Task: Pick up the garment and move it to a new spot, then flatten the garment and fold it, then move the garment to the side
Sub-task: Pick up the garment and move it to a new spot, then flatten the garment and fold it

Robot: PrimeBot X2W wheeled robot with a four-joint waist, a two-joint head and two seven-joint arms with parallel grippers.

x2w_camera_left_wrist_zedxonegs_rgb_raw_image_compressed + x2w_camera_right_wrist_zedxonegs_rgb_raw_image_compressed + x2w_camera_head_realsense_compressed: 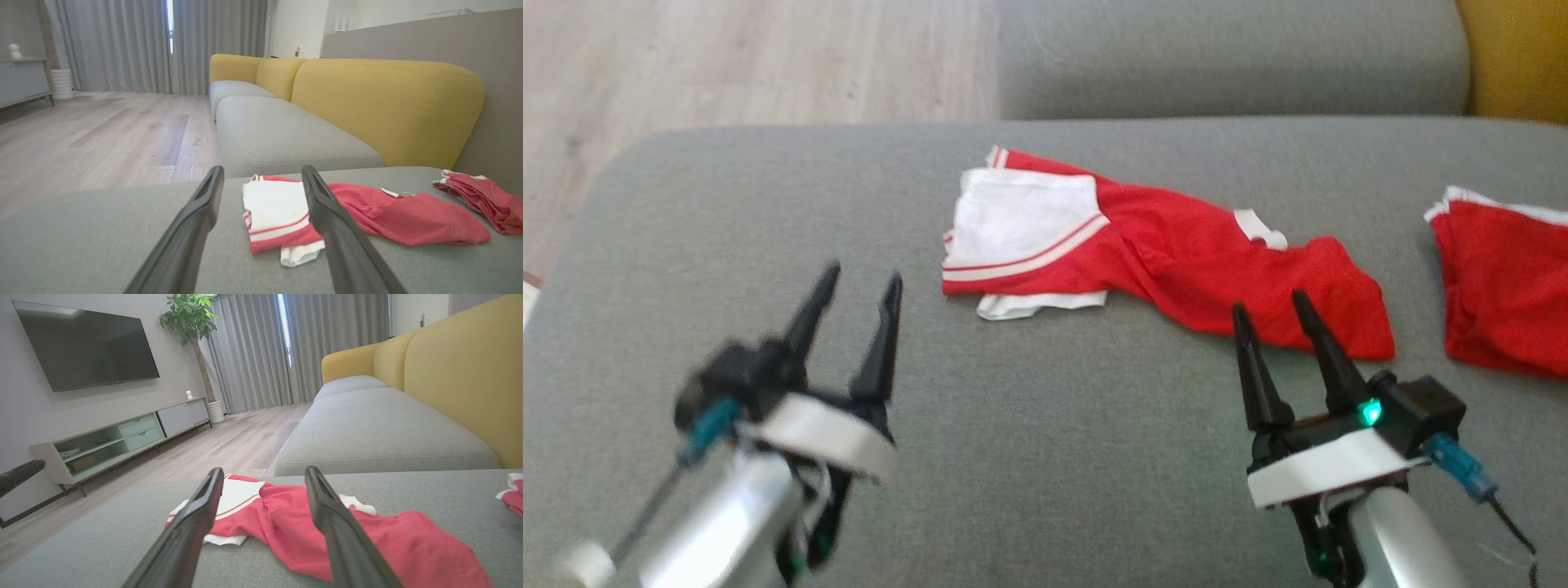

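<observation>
On grey sofa seat [1045, 457], crumpled red garment [1176, 253], left tool [862, 273] and right tool [1267, 300] both spread wide

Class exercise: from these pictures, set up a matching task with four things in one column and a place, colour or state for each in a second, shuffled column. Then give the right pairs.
Things
1. garment
2. second red garment
3. left gripper
4. sofa backrest

Descriptions
A. yellow
B. open, over bare cushion
C. crumpled mid-cushion, one end white
D. bunched at the head view's right edge

Pairs: 1-C, 2-D, 3-B, 4-A
</observation>
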